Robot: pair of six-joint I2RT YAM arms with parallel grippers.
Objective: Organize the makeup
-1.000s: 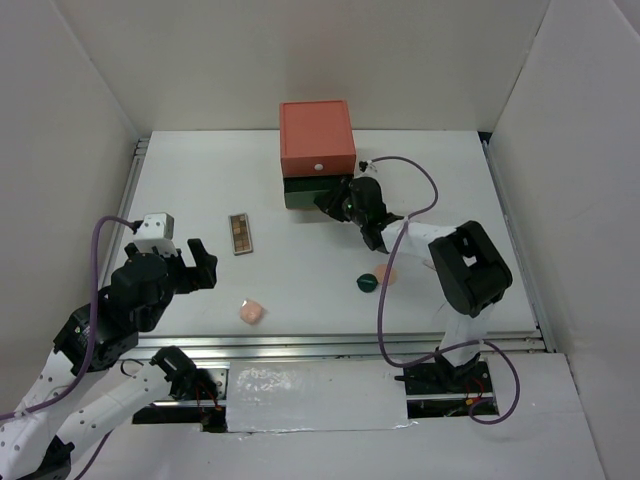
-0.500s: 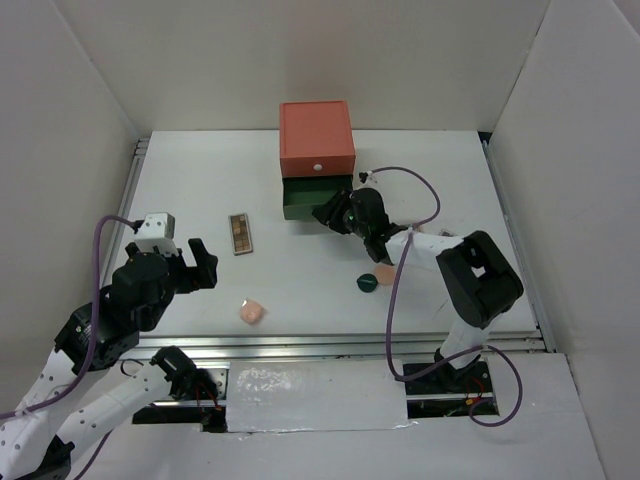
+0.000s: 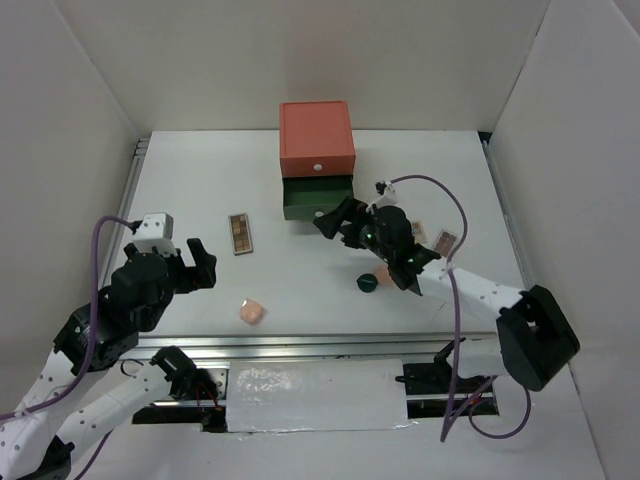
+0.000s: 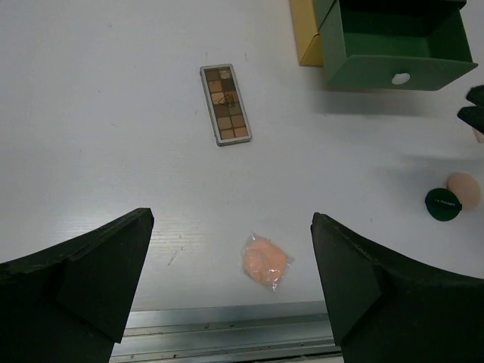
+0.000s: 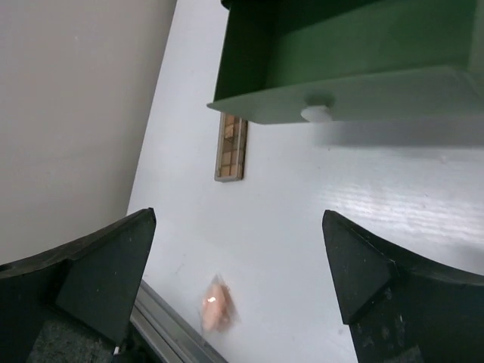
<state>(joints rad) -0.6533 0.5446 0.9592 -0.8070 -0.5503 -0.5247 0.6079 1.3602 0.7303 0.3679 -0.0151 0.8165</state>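
A brown eyeshadow palette (image 3: 240,233) (image 4: 224,115) (image 5: 232,147) lies left of centre. One peach puff (image 3: 252,311) (image 4: 265,261) (image 5: 215,306), in a clear wrapper, sits near the front edge. A dark green compact (image 3: 368,283) (image 4: 442,204) touches a second peach puff (image 3: 384,272) (image 4: 463,189). A pinkish palette (image 3: 443,240) lies beside the right forearm. My right gripper (image 3: 335,215) (image 5: 242,287) is open and empty, just in front of the pulled-out green drawer (image 3: 318,198) (image 5: 340,68). My left gripper (image 3: 200,262) (image 4: 234,287) hangs open over the table's left side.
The drawer box stands at the back centre, with its red top (image 3: 317,138) and a yellow drawer (image 4: 305,34) under the green one. White walls close in on three sides. A metal rail (image 3: 300,345) runs along the table's near edge.
My right gripper has let go of the green drawer's knob, opened and backed off toward the front. The drawer now stands pulled out. The left arm has not moved.
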